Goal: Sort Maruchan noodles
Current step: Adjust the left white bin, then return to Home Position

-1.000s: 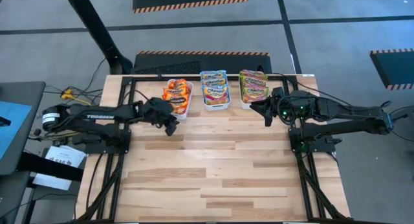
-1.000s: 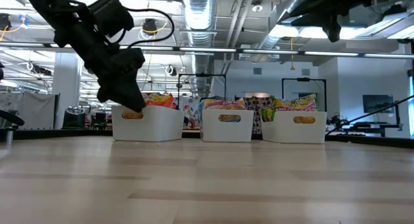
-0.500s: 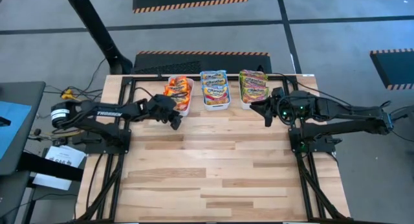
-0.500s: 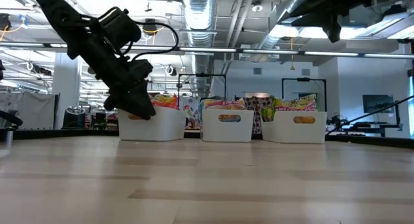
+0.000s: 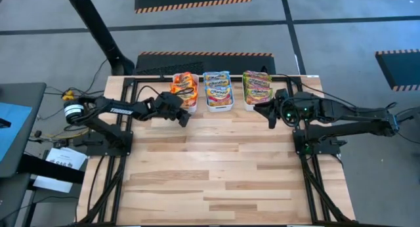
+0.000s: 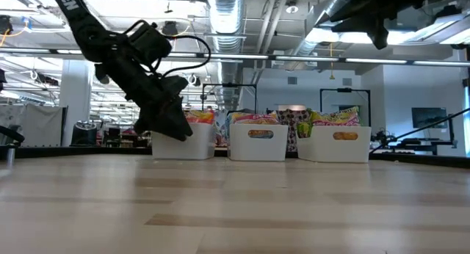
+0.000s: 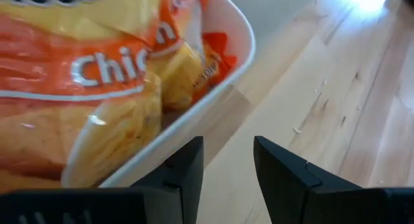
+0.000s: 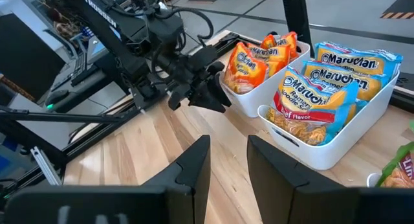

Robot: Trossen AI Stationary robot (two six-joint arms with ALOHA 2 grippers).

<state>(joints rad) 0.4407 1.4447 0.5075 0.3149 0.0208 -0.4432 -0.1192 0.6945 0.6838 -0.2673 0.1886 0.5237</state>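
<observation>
The left hand (image 5: 186, 117) hangs low at the near rim of the left white bin (image 5: 190, 109), fingers slightly spread, pinching nothing; that bin holds the orange Maruchan noodles (image 5: 184, 86); the middle bin (image 5: 218, 107) holds blue packets (image 5: 217, 87); the right bin (image 5: 248, 103) holds green-pink packets (image 5: 256, 84); the right hand (image 5: 268, 113) hovers above the desk (image 5: 216, 174) beside it, fingers parted, empty.

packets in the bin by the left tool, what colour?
Orange and yellow packets; right wrist view shows them best.

three white bins (image 5: 218, 106), wooden table (image 5: 216, 174)
</observation>
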